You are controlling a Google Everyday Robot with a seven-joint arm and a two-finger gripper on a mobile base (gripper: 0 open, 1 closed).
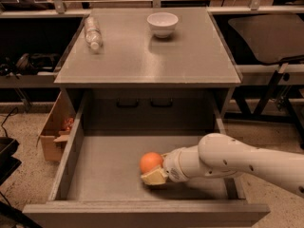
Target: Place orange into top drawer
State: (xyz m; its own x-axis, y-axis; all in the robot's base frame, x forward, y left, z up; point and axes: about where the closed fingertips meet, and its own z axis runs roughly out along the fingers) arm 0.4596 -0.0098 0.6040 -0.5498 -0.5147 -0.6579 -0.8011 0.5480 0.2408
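Note:
The orange [151, 161] is round and sits low inside the open top drawer [107, 172], about in the middle. My gripper [153, 170] reaches into the drawer from the right on a white arm [228, 161]. It is open at the orange, with one cream finger [153, 177] showing just below and in front of the fruit. The other finger is mostly hidden behind the orange. The orange looks to be at or just above the drawer's bottom; I cannot tell whether it touches.
A white bowl [162, 23] and a lying plastic bottle [93, 32] are on the grey cabinet top [156, 61]. A recessed panel with two dark handles [145, 102] is at the drawer's back. A cardboard box [54, 132] stands at the left, a chair [270, 37] at the right.

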